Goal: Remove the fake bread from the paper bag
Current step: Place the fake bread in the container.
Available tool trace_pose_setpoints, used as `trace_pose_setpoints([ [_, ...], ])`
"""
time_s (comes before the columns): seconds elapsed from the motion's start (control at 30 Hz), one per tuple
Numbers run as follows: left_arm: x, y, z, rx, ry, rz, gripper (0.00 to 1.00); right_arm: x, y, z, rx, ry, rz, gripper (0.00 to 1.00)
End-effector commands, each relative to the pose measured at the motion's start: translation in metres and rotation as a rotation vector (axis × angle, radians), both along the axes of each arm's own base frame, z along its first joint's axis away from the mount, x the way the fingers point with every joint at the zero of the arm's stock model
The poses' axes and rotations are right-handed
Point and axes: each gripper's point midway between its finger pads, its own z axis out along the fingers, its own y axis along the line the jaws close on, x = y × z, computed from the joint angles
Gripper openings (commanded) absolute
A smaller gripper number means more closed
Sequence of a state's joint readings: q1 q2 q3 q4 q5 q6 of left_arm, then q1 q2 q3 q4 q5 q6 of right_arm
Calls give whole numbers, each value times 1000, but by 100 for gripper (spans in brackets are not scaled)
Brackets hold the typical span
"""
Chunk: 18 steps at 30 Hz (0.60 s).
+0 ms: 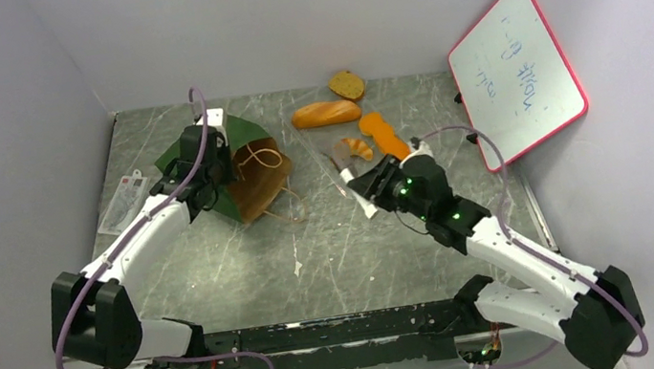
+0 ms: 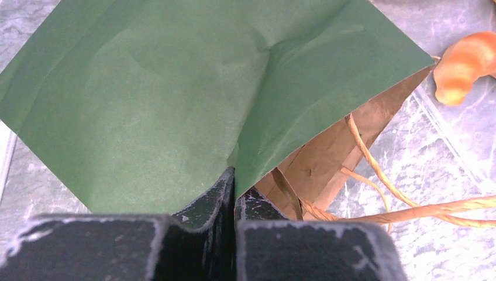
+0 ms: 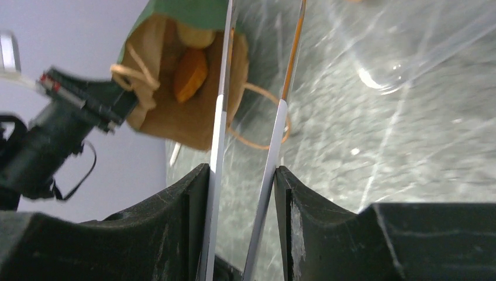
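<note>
The paper bag lies tilted on its side, its brown mouth facing my right arm. My left gripper is shut on its green side edge, jaws pinched together on the paper. My right gripper is part open, holding the silver tweezers, whose arms stay apart and point at the bag mouth. Inside the bag lie an orange bread piece and a tan bun. Outside lie a speckled slice, loaf, flat orange piece and croissant, which also shows in the left wrist view.
A pink-framed whiteboard leans on the right wall. A flat packet lies at the left table edge. Clear plastic lies by the croissant. The bag's cord handles trail onto the table in front of its mouth.
</note>
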<state>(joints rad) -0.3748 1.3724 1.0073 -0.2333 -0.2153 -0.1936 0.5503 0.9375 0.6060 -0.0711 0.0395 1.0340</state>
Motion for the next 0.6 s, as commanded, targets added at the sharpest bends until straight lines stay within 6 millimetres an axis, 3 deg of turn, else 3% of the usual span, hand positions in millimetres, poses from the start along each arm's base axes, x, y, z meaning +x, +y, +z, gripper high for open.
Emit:
trace_pose_setpoints([
  [0.0,-5,1,11,-3,-28,-18,7,-7,40,17,21,-61,92,47],
  [0.23,-12,6,13,11,-29,-17,7,-27,98,9,65,-61,238,46],
  [0.37,-15,7,16,15,-28,-22,7,-30,122,6,103,-61,292,46],
  [0.57,-19,9,20,31,-23,-26,7,-29,151,18,139,-90,349,45],
])
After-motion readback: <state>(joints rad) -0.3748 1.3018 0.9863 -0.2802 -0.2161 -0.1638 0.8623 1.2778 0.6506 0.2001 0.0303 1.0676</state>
